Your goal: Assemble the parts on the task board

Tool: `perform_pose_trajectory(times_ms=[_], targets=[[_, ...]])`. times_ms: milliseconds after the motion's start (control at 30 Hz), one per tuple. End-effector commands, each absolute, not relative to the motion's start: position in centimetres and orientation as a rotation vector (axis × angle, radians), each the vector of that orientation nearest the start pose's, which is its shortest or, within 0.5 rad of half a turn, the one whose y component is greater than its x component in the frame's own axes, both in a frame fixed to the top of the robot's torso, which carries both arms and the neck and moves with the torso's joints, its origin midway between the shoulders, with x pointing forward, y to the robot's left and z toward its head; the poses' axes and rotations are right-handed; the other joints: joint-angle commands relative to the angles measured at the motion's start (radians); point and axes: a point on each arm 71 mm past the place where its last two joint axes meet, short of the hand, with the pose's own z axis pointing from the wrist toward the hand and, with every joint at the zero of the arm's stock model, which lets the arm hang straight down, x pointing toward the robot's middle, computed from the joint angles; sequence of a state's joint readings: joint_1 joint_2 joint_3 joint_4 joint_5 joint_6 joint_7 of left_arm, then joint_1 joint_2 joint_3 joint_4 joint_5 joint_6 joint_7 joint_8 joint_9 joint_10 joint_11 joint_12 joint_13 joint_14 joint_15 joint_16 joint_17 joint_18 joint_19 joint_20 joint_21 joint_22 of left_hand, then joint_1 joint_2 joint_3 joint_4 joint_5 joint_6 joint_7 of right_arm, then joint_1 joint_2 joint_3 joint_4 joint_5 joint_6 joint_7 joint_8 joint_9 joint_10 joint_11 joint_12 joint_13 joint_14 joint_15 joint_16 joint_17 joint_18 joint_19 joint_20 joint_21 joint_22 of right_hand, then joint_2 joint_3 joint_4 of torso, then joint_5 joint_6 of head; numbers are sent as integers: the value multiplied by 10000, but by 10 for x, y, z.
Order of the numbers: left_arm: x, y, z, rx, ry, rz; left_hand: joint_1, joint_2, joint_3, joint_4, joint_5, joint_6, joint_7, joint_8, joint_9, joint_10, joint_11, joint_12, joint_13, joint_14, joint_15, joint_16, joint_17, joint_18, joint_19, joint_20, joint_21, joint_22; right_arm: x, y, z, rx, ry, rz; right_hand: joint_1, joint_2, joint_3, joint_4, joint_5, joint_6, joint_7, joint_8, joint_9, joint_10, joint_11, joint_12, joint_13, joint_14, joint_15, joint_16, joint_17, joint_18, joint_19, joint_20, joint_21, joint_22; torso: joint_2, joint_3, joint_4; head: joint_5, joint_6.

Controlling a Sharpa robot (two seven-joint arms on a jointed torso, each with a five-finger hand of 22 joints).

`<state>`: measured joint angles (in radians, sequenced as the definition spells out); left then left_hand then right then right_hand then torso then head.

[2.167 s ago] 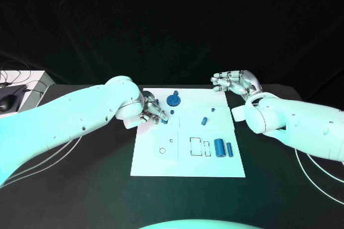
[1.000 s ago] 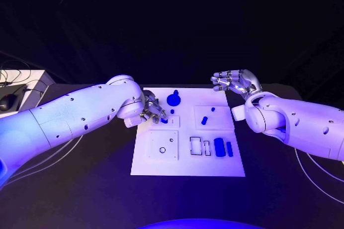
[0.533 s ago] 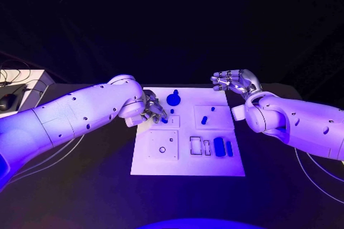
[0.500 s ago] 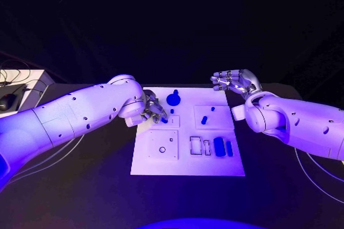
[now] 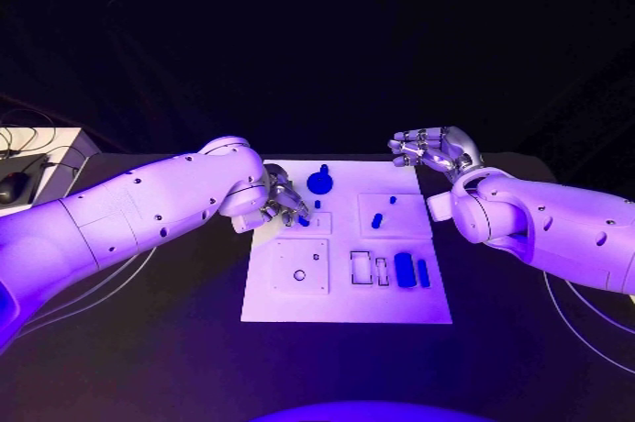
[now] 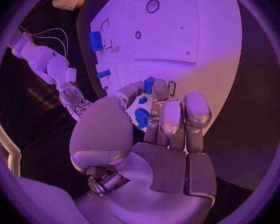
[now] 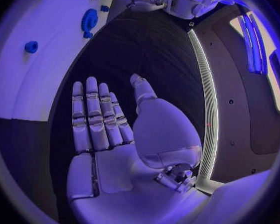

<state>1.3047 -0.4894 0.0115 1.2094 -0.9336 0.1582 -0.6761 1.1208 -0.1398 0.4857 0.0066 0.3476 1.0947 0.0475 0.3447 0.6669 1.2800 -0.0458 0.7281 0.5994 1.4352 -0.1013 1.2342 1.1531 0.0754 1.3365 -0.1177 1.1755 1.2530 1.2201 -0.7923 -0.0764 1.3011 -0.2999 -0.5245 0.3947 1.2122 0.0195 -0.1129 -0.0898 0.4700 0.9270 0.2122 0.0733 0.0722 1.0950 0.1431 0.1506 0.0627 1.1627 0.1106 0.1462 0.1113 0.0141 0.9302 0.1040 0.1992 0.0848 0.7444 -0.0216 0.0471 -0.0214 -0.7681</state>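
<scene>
My left hand (image 5: 282,205) pinches a small blue part (image 5: 303,221) at the task board (image 5: 347,307), seating it. Next I'd press it down squarely. My right hand (image 5: 434,149) hovers, fingers (image 7: 93,115) spread and empty.

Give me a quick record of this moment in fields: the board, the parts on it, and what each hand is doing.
board: white task board on the black table
parts: round blue part at the far edge; two blue blocks side by side near the right edge; small blue piece mid-board
left hand: over the board's far left corner, fingertips at a small blue part
right hand: open, fingers apart, holds nothing, beyond the board's far right corner
</scene>
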Motion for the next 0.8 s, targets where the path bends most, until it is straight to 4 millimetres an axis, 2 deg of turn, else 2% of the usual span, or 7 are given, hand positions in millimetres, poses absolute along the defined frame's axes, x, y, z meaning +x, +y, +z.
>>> perform_pose_trajectory(times_ms=[33,333,800], targets=[[541,120,-181,-3154,23243,-4344,117,208,607,-708,9,685,-631,-2,939,363,-284,-62,23,3,-77,58,29,-74,8,-43,-4,-14,528,-259,-184,8270,13149,11446,-50,-9,64,14,64,-65,-12,-52,-7,-60,21,-47,-13,-59,2,-43,-16,-141,-91,1,11,-9,4,-3,-4,-4,3],[541,119,-182,-3196,23088,-4397,169,352,235,-713,-7,859,-690,-81,1019,509,-307,-243,241,13,-83,173,113,-116,38,-45,14,-6,528,-260,-184,8270,13150,11447,-47,-3,73,9,113,-65,-13,-52,-8,-60,20,-48,-13,-57,1,-43,-16,-141,-89,0,13,-9,-6,0,6,-21,-17],[541,120,-182,-3077,23021,-4336,158,325,303,-769,127,1026,-728,-98,1036,657,-319,-303,325,45,-70,299,234,-145,83,-39,87,46,528,-259,-184,8266,13151,11452,-54,-5,79,1,155,-66,-11,-53,-8,-61,21,-54,-13,-59,2,-44,-17,-141,-92,1,11,-9,-1,1,6,-13,-30]])
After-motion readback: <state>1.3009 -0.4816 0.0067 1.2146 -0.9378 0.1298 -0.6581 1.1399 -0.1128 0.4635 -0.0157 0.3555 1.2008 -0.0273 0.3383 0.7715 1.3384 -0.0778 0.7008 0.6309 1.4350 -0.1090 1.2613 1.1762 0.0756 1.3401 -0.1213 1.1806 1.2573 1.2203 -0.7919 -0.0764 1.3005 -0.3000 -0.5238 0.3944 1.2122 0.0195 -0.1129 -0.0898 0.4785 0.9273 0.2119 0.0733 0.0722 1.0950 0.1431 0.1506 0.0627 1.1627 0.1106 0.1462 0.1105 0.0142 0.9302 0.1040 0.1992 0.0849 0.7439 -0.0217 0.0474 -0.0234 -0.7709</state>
